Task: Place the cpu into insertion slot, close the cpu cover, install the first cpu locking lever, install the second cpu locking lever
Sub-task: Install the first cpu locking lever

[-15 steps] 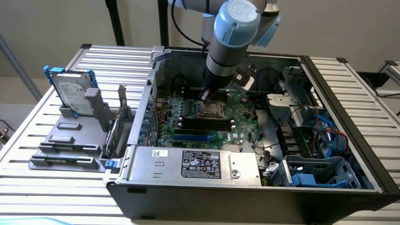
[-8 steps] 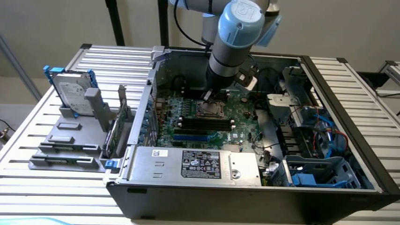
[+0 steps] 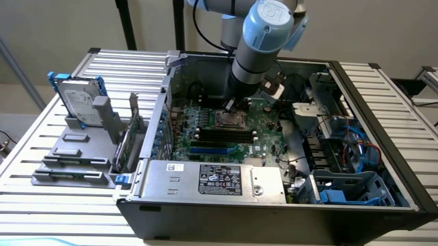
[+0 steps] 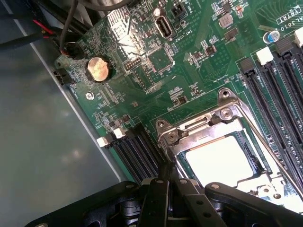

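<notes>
In the exterior view you have an open black computer case [image 3: 383, 154] lying on a table [image 3: 61, 205] of ribbed, pale metal slats. Inside it sits a green motherboard [image 3: 205, 138] with long black memory slots [image 3: 226, 136]. Along the near edge lies the grey, boxy power supply [image 3: 212, 180] with a black label (its print is too small to read). The arm's blue-capped wrist [image 3: 270, 23] reaches down into the case, and your tool [image 3: 229, 105] hangs just above the insertion slot [image 3: 231, 120], a small square socket with a silvery rim. At the exterior view's left, a grey plastic rack [image 3: 79, 154] holds a hard drive [image 3: 81, 100] upright in a blue-edged carrier. At the exterior view's right, blue plastic bays [image 3: 352, 189] and coloured cables fill that end of the case.

In the wrist view the cpu [image 4: 220, 158] lies flat in the insertion slot, its pale metal face shining. The cpu cover [image 4: 199, 125], a thin silvery frame, lies down around it. A thin wire lever [image 4: 265, 137] runs along one side. Your tool [image 4: 163, 182] is fully closed, its black fingers meeting at the socket's edge, with nothing visibly gripped. A round coin battery [image 4: 98, 69] sits on the glossy board, and white print there reads "INT_USB2".
</notes>
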`<action>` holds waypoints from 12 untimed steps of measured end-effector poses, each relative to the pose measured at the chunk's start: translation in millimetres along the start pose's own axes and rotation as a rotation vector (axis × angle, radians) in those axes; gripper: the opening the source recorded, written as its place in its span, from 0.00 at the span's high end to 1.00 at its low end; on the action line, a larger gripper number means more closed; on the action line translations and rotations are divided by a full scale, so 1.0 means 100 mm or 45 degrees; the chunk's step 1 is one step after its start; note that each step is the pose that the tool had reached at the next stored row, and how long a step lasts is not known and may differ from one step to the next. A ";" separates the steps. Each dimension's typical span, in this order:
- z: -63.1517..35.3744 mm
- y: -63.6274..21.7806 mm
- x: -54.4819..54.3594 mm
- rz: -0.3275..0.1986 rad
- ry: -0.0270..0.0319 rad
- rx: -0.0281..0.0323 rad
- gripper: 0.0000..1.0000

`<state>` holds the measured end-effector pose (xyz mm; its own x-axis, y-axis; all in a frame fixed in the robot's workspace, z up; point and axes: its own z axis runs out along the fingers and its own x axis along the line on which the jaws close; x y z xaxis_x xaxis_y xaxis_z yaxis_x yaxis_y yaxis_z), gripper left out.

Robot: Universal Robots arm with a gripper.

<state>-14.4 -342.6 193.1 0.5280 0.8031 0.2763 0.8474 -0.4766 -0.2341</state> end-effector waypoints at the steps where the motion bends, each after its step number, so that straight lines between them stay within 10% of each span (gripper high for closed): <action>1: 0.001 0.005 0.00 0.000 0.0000 0.0000 0.89; 12: 0.018 0.029 0.01 0.000 0.0050 0.0030 0.89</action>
<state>-11.6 -342.6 191.0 0.5280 0.8017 0.2800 0.8474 -0.4755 -0.2363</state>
